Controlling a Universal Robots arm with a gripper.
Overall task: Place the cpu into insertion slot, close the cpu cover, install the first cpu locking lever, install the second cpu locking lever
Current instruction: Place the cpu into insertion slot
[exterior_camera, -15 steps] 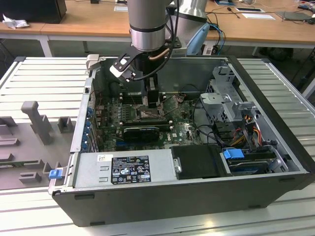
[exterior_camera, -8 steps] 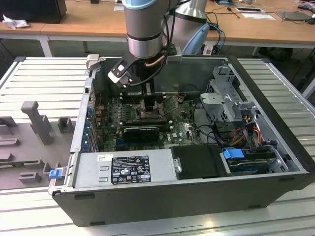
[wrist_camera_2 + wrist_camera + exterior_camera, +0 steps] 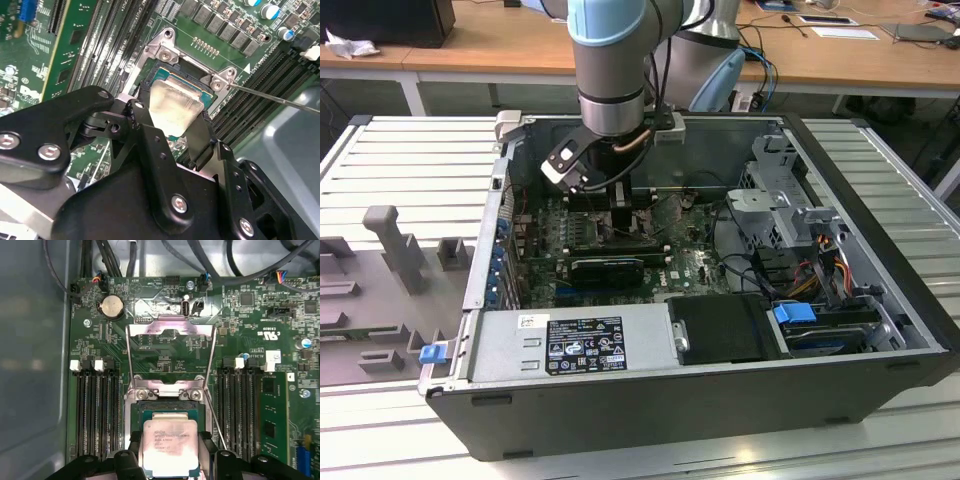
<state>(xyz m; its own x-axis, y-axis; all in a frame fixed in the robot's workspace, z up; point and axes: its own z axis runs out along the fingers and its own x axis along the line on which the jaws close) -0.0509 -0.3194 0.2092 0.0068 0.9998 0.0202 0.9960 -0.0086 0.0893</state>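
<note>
My gripper (image 3: 170, 452) is shut on the cpu (image 3: 169, 437), a silvery square chip with a black finger against each of two opposite edges. The chip sits level over the insertion slot (image 3: 133, 416), and I cannot tell whether it is fully seated. In the second wrist view the cpu (image 3: 175, 102) lies between the fingertips (image 3: 141, 107) inside the socket's metal surround (image 3: 165, 47). The cpu cover (image 3: 170, 330), a thin metal frame with a wide window, stands swung open beyond the socket. A thin wire locking lever (image 3: 216, 424) angles up beside the socket. In the exterior view the gripper (image 3: 616, 205) reaches down into the computer case.
Black memory slots (image 3: 97, 415) flank the socket on both sides. Cables (image 3: 200, 260) hang above the board's far edge. The open case (image 3: 880, 330) holds a power supply (image 3: 580, 340), drive bays (image 3: 790, 210) and a black card (image 3: 608, 268). A grey fixture (image 3: 395, 245) stands beside the case.
</note>
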